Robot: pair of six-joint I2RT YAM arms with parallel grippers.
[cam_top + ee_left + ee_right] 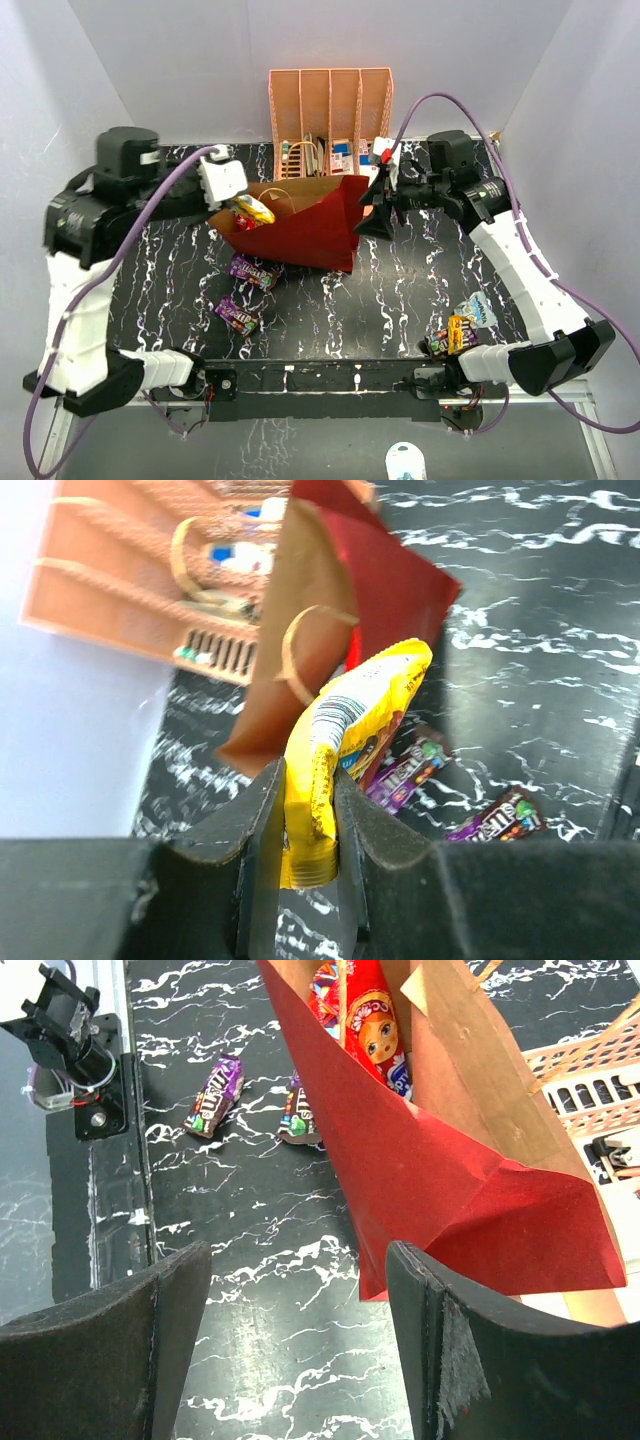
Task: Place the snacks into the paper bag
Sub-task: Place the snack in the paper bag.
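The dark-red paper bag (pixel 305 230) lies on its side mid-table, mouth to the left, brown inside. My left gripper (pixel 305 820) is shut on a yellow snack packet (pixel 340 740) and holds it at the bag's mouth (pixel 252 208). The red chip bag (pixel 372 1020) lies inside the bag. Two purple candy bars (pixel 250 268) (pixel 238 316) lie on the table in front of the bag. My right gripper (pixel 298 1330) is open and empty beside the bag's closed end (pixel 378 215). A blue-grey pouch (pixel 478 312) and yellow and dark packets (pixel 455 335) lie at the right front.
The peach slotted organizer (pixel 330 105) with small blue-white boxes (pixel 342 155) stands at the back behind the bag. Grey walls enclose the black marbled table (pixel 400 290).
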